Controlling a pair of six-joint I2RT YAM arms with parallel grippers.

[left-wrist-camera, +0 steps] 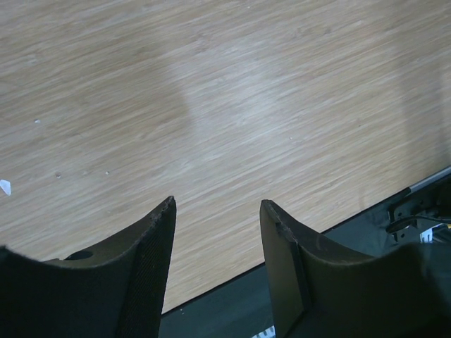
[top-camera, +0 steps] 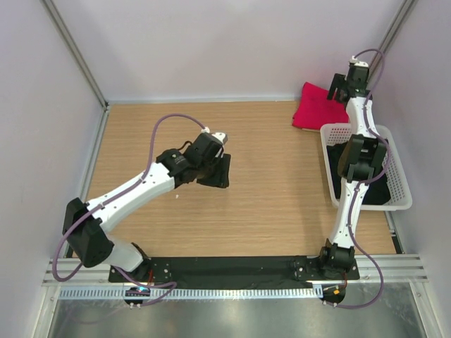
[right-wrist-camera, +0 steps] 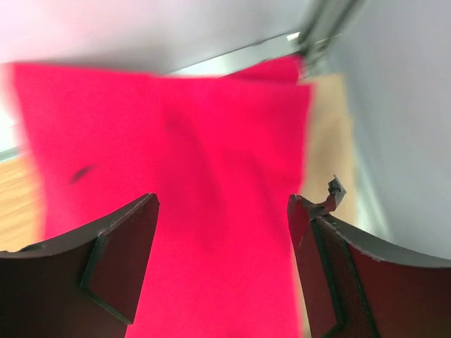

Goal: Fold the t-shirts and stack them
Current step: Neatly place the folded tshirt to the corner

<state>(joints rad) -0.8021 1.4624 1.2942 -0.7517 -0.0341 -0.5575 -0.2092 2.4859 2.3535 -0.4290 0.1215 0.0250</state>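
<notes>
Crimson t-shirt, folded; R end effector wide open, L end effector half-open, both empty.

Red t-shirt beside white basket

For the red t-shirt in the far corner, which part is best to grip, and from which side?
Probably its left edge, facing open table, pinched from above. The red t-shirt lies flat and folded, walls behind and right of it, the white basket at its near side; only that edge is free. The right gripper hangs over it, open.
</notes>
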